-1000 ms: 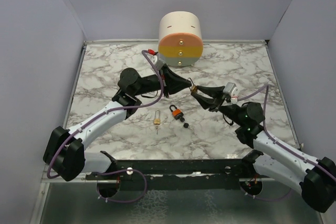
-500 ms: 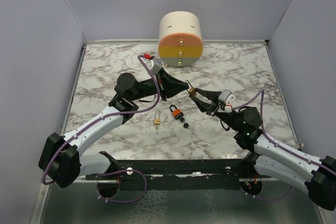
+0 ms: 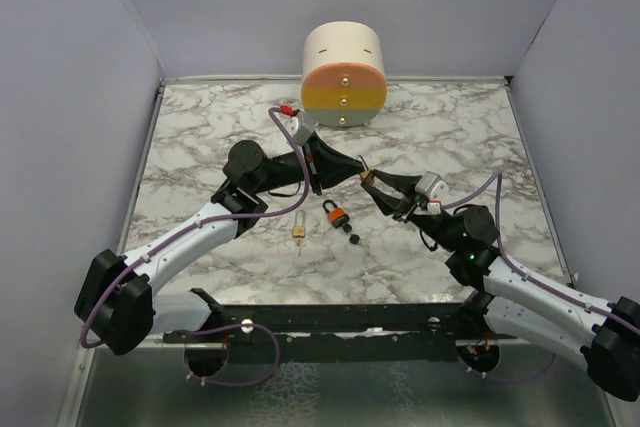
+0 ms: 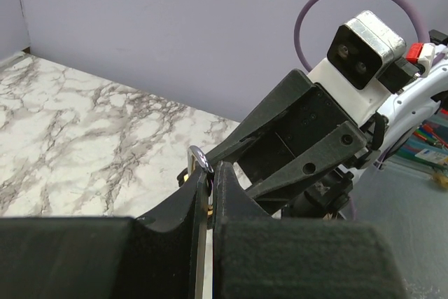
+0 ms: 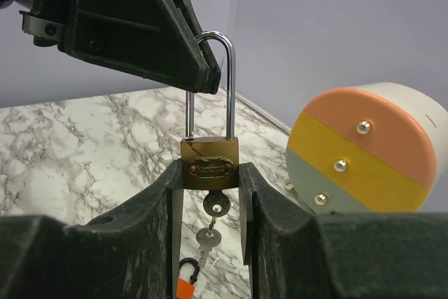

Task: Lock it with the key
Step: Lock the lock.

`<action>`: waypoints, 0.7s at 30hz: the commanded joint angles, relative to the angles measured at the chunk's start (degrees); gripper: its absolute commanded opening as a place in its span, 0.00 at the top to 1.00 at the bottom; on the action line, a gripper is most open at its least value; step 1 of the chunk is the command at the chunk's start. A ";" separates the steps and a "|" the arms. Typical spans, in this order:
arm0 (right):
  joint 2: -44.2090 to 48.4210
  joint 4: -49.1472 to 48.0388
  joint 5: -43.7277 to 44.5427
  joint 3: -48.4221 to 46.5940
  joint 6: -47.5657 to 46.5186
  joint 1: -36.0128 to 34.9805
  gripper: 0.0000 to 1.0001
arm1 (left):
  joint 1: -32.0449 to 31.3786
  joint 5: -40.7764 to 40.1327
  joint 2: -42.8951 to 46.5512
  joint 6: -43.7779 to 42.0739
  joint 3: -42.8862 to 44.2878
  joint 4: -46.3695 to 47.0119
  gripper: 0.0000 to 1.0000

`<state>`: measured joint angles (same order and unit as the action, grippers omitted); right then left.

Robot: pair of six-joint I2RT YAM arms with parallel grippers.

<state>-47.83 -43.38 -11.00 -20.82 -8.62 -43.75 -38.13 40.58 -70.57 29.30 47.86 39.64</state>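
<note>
While the right gripper [image 5: 210, 173] clamped part-open fingers on the brass padlock [image 5: 209, 164] and the left gripper [image 4: 212, 173] pinched shut on its shackle [image 5: 230, 82], the key [image 3: 352, 237] lay on the table [image 3: 200, 137] just lower right of the orange padlock [image 3: 336, 213]. Its long axis ran upper-left to lower-right, blade end unclear.

A marble table [image 3: 200, 127] with plain walls [image 3: 240, 7] around it.
The table top is white with grey streaks. Pale purple-grey walls stand at its back and both sides. A black bar [image 3: 330, 319] runs along the near edge. The light is soft.
</note>
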 commanded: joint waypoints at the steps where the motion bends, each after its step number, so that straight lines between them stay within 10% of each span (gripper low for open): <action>1: -0.66 -4.90 -2.61 -1.37 0.89 -0.98 0.99 | -2.02 0.20 -1.48 -0.19 0.86 -1.59 1.00; 21: 2.36 -2.47 -3.20 -3.22 1.15 -1.12 0.99 | -2.19 0.23 -1.48 -0.90 -1.27 -1.79 1.00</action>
<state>-47.05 -42.81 -9.96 -20.86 -8.19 -43.79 -38.98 39.51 -71.26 28.56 47.83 39.99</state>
